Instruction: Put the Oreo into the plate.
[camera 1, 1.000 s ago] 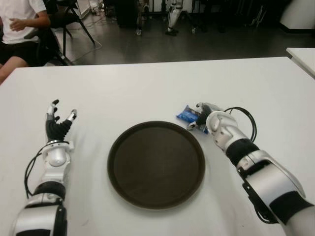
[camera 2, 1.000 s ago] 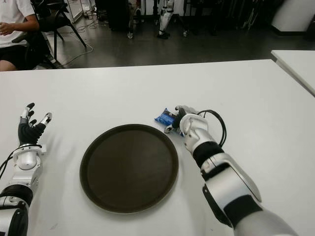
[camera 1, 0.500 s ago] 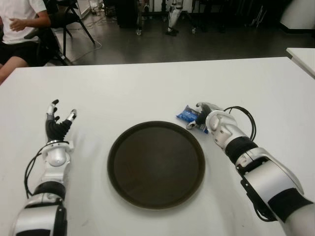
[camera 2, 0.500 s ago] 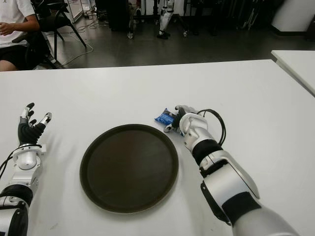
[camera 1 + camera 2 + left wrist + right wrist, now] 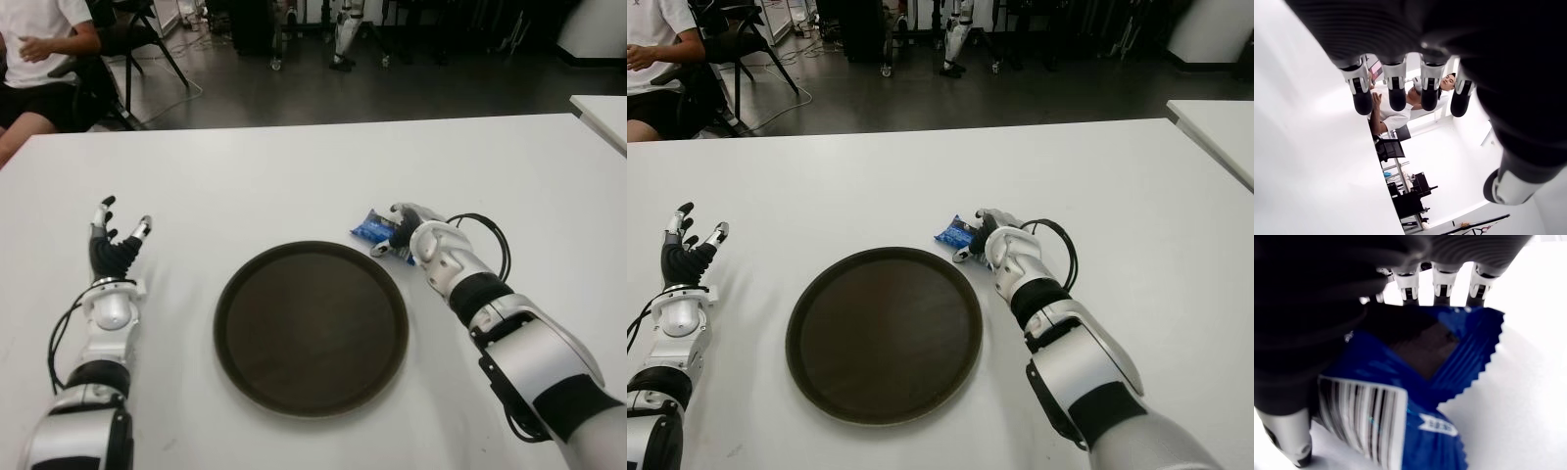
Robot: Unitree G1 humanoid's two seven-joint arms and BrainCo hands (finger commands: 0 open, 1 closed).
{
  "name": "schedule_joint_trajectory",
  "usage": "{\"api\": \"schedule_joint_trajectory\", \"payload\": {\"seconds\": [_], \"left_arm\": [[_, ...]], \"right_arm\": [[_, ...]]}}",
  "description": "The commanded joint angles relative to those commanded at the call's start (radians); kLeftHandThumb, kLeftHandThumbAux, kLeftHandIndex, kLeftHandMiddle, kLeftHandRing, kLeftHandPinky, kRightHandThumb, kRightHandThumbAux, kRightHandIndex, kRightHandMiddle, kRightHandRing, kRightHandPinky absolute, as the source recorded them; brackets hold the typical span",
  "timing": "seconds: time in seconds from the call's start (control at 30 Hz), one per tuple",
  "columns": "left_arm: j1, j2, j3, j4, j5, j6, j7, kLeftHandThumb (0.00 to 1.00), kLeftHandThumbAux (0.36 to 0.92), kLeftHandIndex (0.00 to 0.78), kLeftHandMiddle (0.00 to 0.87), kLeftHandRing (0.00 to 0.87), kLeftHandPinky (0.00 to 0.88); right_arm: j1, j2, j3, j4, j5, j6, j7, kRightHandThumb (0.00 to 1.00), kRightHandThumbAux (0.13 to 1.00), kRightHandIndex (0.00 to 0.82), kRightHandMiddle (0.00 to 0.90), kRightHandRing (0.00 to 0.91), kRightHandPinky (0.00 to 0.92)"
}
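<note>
The Oreo [image 5: 369, 227] is a blue foil pack lying on the white table just beyond the right rim of the round dark brown plate [image 5: 311, 328]. My right hand [image 5: 400, 233] lies over the pack's right end. In the right wrist view the pack [image 5: 1415, 382] is crumpled up against the palm, four fingertips [image 5: 1442, 281] reach past its far edge, and the thumb presses its side. The plate holds nothing. My left hand [image 5: 113, 245] shows left of the plate, fingers spread and pointing up, holding nothing.
A person in a white shirt [image 5: 39, 44] sits beyond the table's far left corner, with chairs [image 5: 137, 39] behind. Another white table's corner [image 5: 602, 113] shows at the far right. A black cable [image 5: 485, 235] loops by my right wrist.
</note>
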Motion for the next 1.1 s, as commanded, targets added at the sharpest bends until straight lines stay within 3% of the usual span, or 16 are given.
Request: {"api": "schedule_joint_trajectory", "payload": {"seconds": [0.4, 0.73, 1.1], "left_arm": [[0.005, 0.001, -0.011, -0.004, 0.016, -0.01, 0.015, 0.0, 0.637, 0.0, 0.0, 0.0, 0.0], [0.001, 0.001, 0.001, 0.002, 0.005, -0.001, 0.007, 0.0, 0.605, 0.001, 0.0, 0.0, 0.0], [0.004, 0.0, -0.001, -0.004, 0.006, -0.003, 0.002, 0.0, 0.627, 0.0, 0.0, 0.0, 0.0]], "right_arm": [[-0.025, -0.015, 0.039, -0.01, -0.012, 0.027, 0.173, 0.0, 0.752, 0.008, 0.045, 0.023, 0.0], [-0.023, -0.014, 0.037, -0.011, -0.007, 0.035, 0.183, 0.0, 0.772, 0.025, 0.078, 0.033, 0.0], [-0.024, -0.021, 0.045, -0.022, -0.007, 0.03, 0.208, 0.0, 0.797, 0.035, 0.088, 0.03, 0.0]]}}
